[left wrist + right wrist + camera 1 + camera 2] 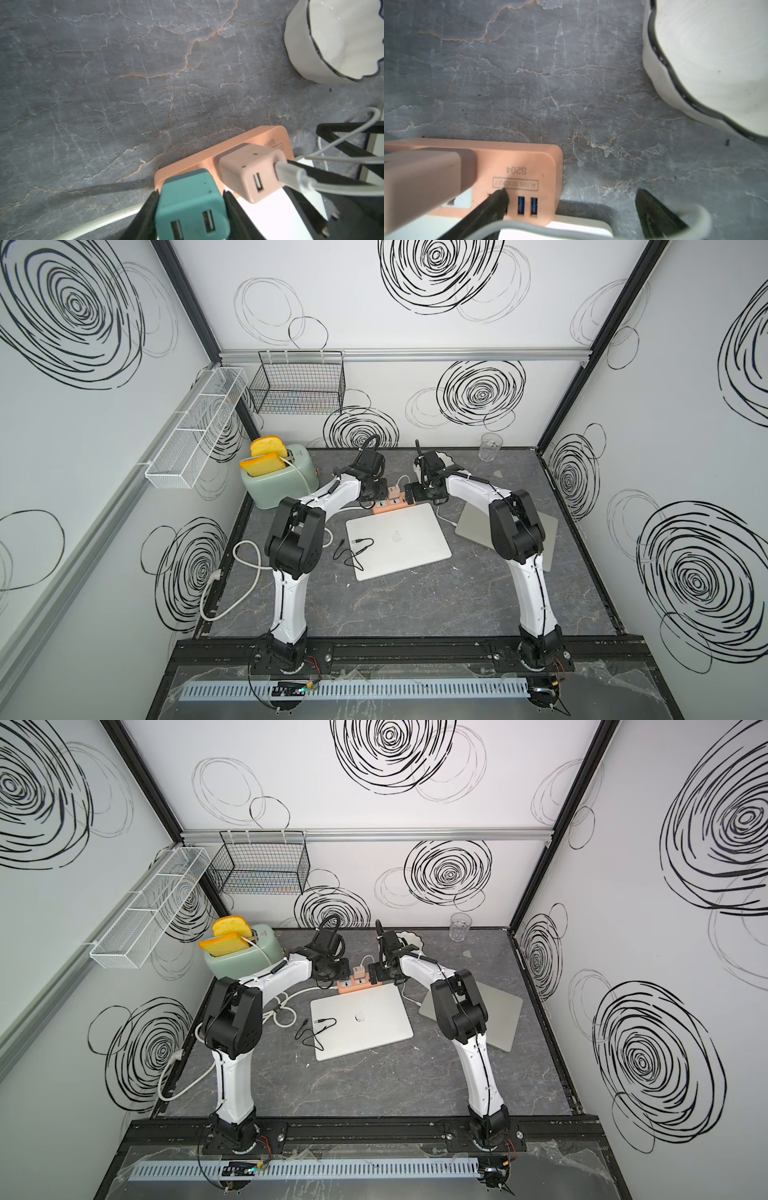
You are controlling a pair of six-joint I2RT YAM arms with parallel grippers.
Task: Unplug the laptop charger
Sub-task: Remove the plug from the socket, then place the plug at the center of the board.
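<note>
Marble top [124, 83]: left tool [190, 195] tight around teal adapter [187, 209], pink charger [247, 172] just beside (right tool [572, 197] wide open, empty).

Both top views are looking steeply down from high above the near edge, taking in the whole bench [415, 614]. Each wrist camera is looking down from close above the power strip [270, 135] on the far side, and both are sharing it and the white bowl [297, 47].

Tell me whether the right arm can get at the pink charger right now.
Probably yes. The right gripper hangs open over the end of the power strip, beside the pink charger; only a grey cable crosses nearby.
</note>
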